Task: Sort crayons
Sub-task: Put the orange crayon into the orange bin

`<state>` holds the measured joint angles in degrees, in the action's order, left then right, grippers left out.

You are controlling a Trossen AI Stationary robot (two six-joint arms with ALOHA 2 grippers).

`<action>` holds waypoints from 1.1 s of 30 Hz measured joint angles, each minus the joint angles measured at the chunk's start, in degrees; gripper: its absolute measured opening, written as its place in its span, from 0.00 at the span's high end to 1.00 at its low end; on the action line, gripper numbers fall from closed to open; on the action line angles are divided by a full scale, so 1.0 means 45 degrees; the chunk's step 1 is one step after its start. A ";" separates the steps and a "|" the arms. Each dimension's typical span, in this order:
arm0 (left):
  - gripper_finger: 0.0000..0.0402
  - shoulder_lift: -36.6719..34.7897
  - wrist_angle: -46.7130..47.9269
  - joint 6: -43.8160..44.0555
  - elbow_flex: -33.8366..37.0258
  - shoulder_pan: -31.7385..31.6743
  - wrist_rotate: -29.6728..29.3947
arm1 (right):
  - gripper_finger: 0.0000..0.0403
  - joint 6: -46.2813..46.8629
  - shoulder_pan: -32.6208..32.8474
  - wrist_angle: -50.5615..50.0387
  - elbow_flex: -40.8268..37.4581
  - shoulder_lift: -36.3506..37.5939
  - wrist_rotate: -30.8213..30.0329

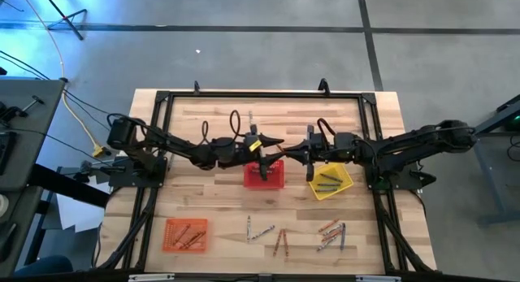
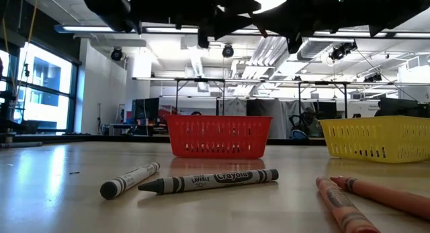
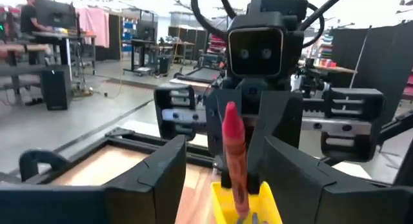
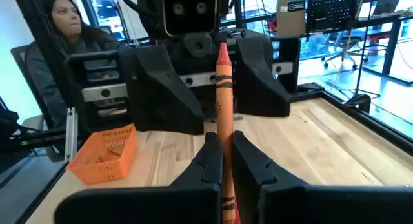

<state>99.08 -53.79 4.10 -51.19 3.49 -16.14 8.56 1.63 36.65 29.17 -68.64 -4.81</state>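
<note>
1. The right claw (image 4: 222, 162) was clamped on a thin red-orange wax crayon (image 4: 223, 95), which stood upright between its fingers.
2. Facing it, the left claw (image 3: 222, 166) stood wide, its fingers on either side of that crayon without gripping it.
3. Below the two claws sat a red mesh plastic basket (image 1: 265, 175); a yellow mesh basket (image 1: 330, 181) lay beside the right claw.
4. Farther off on the wooden bench (image 1: 219, 209) lay loose crayons (image 1: 329, 233) and an orange mesh basket (image 1: 186, 234).
</note>
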 joint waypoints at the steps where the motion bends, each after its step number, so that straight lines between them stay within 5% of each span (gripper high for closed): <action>1: 0.52 0.0105 -0.0033 -0.0206 -0.0174 0.0000 0.0014 | 1.00 0.0000 0.0000 -0.0009 0.0000 0.0000 -0.0014; 8: 0.59 0.0157 0.0326 -0.1707 -0.0437 0.0000 0.0167 | 1.00 -0.0002 0.0000 -0.0085 0.0005 0.0000 -0.0021; 17: 0.97 0.0132 0.0950 -0.1055 -0.0444 -0.0068 0.0230 | 1.00 -0.0049 -0.0004 -0.0258 0.0000 -0.0005 0.0016; 24: 0.99 0.0079 0.1057 -0.1100 -0.0435 -0.0073 0.0285 | 0.97 0.0003 -0.0005 -0.0329 0.0005 0.0000 -0.0011; 33: 0.99 -0.0397 0.1995 -0.1623 -0.0426 -0.0073 -0.0552 | 0.73 -0.0301 -0.0029 -0.3157 0.0024 0.1289 0.0028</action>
<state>97.30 -44.81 -3.20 -53.10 3.16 -18.62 7.20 1.50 22.45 29.28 -62.84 -4.69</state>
